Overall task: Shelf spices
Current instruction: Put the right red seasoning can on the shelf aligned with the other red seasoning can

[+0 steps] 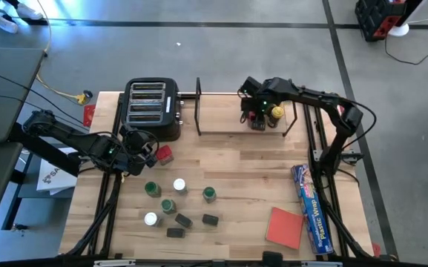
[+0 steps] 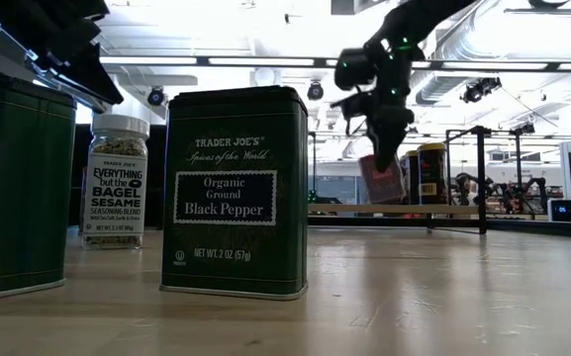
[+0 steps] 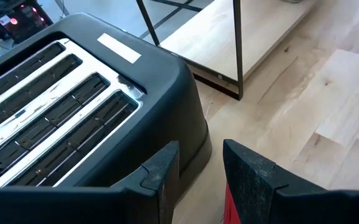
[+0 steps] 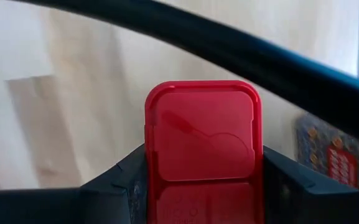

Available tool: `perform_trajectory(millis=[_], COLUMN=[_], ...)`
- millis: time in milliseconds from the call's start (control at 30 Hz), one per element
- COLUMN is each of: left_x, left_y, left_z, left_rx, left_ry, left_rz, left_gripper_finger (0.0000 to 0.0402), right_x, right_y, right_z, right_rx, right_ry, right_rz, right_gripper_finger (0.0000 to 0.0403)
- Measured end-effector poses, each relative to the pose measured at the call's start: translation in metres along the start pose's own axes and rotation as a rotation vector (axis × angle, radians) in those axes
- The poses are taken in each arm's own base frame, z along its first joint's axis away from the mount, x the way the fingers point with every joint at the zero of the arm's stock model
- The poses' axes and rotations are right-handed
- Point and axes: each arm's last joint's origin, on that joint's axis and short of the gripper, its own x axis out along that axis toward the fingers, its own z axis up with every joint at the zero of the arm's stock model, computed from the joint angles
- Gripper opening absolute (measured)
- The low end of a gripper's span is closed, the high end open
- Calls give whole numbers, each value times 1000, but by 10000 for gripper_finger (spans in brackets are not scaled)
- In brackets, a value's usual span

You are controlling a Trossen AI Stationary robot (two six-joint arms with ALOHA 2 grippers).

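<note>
Red plastic, a square lid with rounded corners, fills the right wrist view: the red-topped jar is clamped between the right gripper fingers, over the shelf, beside a yellow-topped jar. The high view places the left gripper, slightly parted, at a red tin beside the toaster. Other spices are grouped on bare wood.

the right gripper reaches far forward, fingers clamped; the left gripper is angled inward, fingers slightly parted.
</note>
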Motion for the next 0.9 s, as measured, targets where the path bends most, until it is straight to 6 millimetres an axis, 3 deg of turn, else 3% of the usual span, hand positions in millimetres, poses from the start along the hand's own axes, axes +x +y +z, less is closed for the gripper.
perform_trajectory(millis=[100,333,900], left_x=[0,0,0], left_y=[0,-1,-1], left_z=[0,1,1], left_rx=[-1,-14,-16], left_ry=[-1,-11,-12], left_rz=[0,-2,-4], left_gripper_finger=[119,119,119], right_x=[2,1,-10], right_y=[-8,-17,-15], right_z=[-5,-7,-4], right_rx=[28,45,-61], right_ry=[9,38,120], right_rz=[-3,-114,-398], right_gripper_finger=[205,275,283])
